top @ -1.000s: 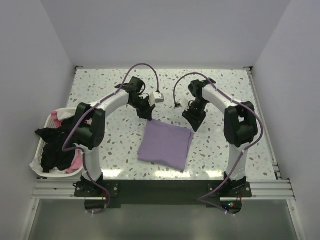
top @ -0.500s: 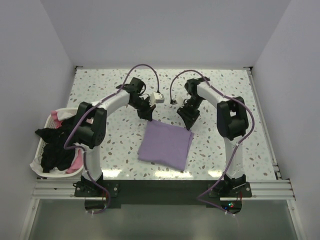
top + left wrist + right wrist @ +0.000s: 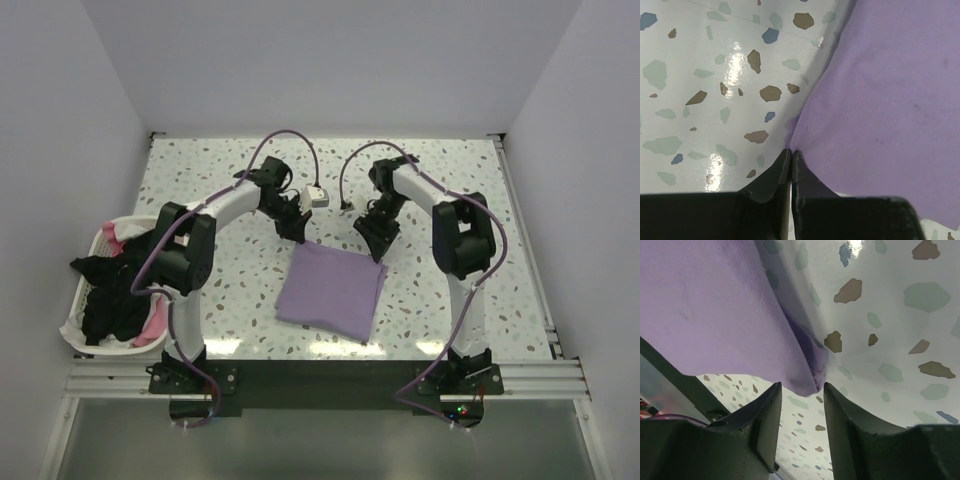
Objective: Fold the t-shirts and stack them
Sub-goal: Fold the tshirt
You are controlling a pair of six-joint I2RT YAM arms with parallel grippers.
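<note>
A lilac t-shirt (image 3: 332,290) lies folded into a rough square near the table's front middle. My left gripper (image 3: 298,234) sits at its far left corner. In the left wrist view that gripper (image 3: 791,151) is shut, and the t-shirt (image 3: 880,100) draws to a point right at the tips, pinched there. My right gripper (image 3: 379,238) is at the far right corner. In the right wrist view it (image 3: 801,385) stands open, with the folded corner of the t-shirt (image 3: 715,305) loose between the fingers, touching neither pad. More t-shirts, black (image 3: 105,290) and pink (image 3: 152,325), are heaped in the basket.
A white laundry basket (image 3: 70,325) hangs at the table's left edge, with clothes spilling over its rim. The speckled tabletop (image 3: 470,180) runs to walls at the back and both sides. Purple cables arch over both arms.
The right gripper's jaws have widened, and the right arm has shifted a little left. The left gripper has stayed shut in place.
</note>
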